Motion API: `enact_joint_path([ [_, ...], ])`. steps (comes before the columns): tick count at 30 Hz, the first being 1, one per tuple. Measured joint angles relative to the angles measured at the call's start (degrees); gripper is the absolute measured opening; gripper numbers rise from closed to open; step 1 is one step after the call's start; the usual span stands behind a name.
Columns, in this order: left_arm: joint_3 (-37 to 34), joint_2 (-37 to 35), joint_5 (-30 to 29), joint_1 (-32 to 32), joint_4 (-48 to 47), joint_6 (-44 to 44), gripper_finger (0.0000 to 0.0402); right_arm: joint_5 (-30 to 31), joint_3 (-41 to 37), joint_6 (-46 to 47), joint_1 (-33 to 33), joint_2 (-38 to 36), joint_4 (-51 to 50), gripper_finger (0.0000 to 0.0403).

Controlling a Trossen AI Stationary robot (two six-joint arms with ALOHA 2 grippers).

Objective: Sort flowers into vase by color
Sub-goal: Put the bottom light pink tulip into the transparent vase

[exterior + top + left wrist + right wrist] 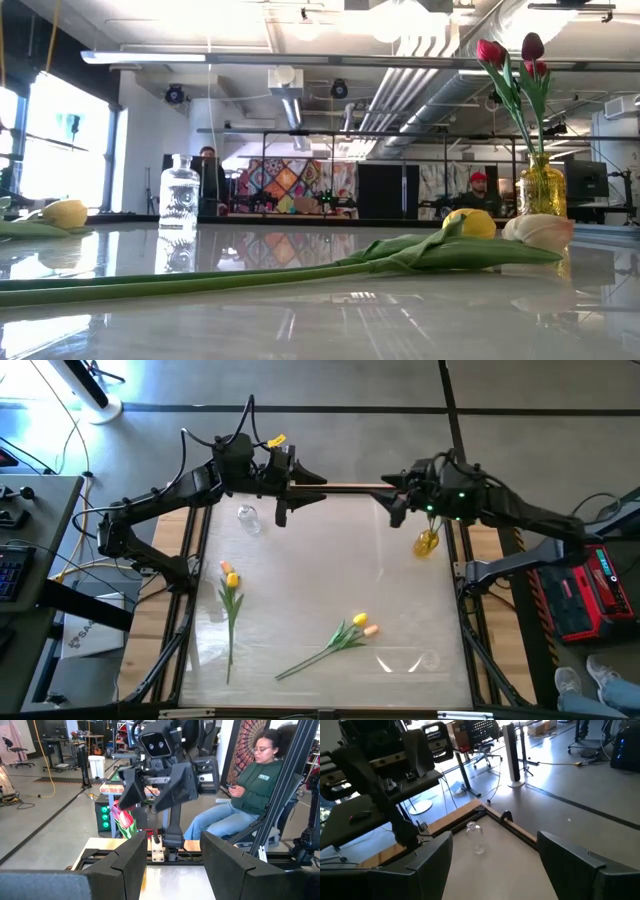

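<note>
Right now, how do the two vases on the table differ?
The clear vase is colourless glass and holds nothing; the amber vase is yellow-tinted and holds red and maroon tulips. The clear vase stands near the left gripper, the amber vase near the right gripper. Both stand upright at the table's far end.

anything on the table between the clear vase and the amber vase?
Nothing. In the high view the stretch between the clear vase and the amber vase is bare tabletop; the loose tulips lie nearer the front edge.
</note>
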Motion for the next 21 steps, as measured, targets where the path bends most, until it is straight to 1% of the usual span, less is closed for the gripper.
enact_joint_path([
  [4, 0.00, 0.00, 0.02, 0.01, 0.01, 0.00, 0.0172, -1.22, 0.00, -0.19, 0.02, 2.36, 1.44, 0.0279],
  [10, 0.00, 0.00, 0.00, 0.01, 0.00, 0.00, 0.0172, -1.06, 0.00, -0.82, 0.25, 5.15, 1.55, 0.0279],
  [15, 0.00, -0.01, 0.02, 0.00, 0.00, 0.00, 0.0172, 0.89, 0.00, -2.35, 1.53, 4.58, 3.03, 0.0279],
  [21, 0.00, 0.00, 0.02, 0.02, 0.02, 0.00, 0.0172, 1.09, 0.00, -4.25, 2.03, 3.24, 4.29, 0.0279],
])
